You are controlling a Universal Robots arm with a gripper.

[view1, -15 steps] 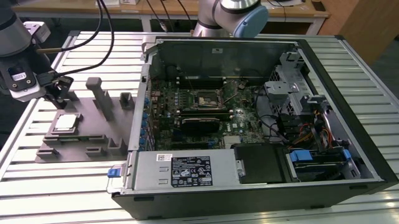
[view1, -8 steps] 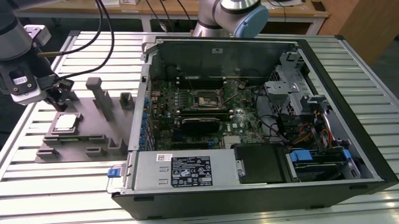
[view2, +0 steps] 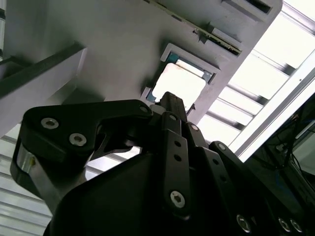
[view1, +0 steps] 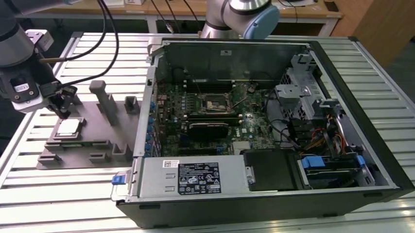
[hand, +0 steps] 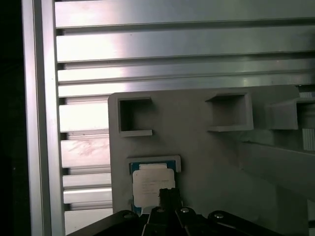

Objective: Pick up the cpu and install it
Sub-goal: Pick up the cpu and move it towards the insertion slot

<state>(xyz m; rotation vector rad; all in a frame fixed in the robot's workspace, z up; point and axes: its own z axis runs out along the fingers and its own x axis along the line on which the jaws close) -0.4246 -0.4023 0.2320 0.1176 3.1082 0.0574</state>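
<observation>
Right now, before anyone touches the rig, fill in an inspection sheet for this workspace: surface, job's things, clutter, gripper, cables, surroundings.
Surface: slatted aluminium table, carrying a grey fixture plate.
Job's things: cpu lying flat in the fixture plate's recess; open computer case with the socket on its board.
Clutter: nothing seen.
Gripper: gripper just above the cpu; contact unclear.
Cables: black cables to the arm; coloured wires inside the case.
Surroundings: wooden bench behind.
</observation>
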